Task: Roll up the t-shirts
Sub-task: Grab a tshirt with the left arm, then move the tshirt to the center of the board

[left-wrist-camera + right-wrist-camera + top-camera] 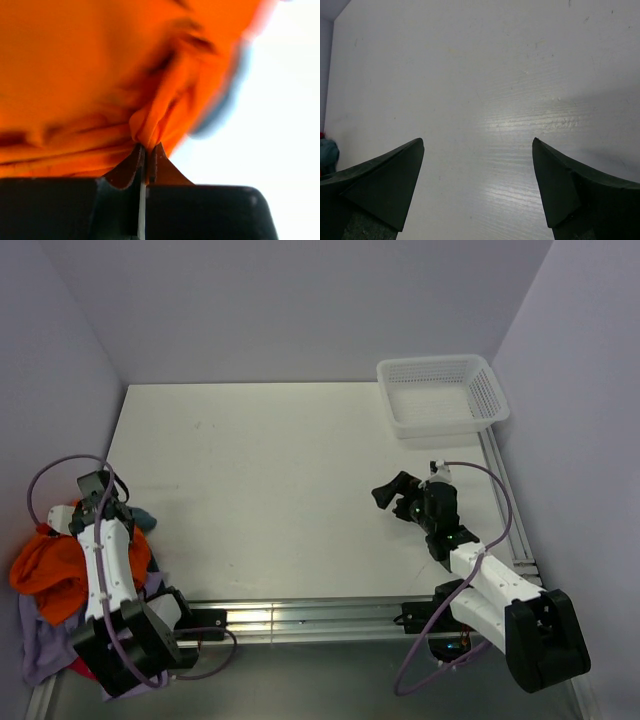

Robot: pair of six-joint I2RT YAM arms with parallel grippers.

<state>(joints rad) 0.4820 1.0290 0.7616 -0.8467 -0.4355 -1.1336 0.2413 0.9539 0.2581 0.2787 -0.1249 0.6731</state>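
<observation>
Black fingers of the left gripper [149, 148] are closed on a fold of the bright orange soft fabric t-shirt [75, 75], heaped at the left near corner of the white table [280, 470]; the right gripper [477, 143] is held wide and empty, well apart rightward.

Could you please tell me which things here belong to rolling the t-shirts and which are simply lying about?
Part of the job:
- orange t-shirt, pinched in the shut left gripper
- lavender t-shirt and grey-blue t-shirt, in the same pile at the left edge of the table
- right gripper, open above the table

Lying about:
- white basket, at the far right corner
</observation>
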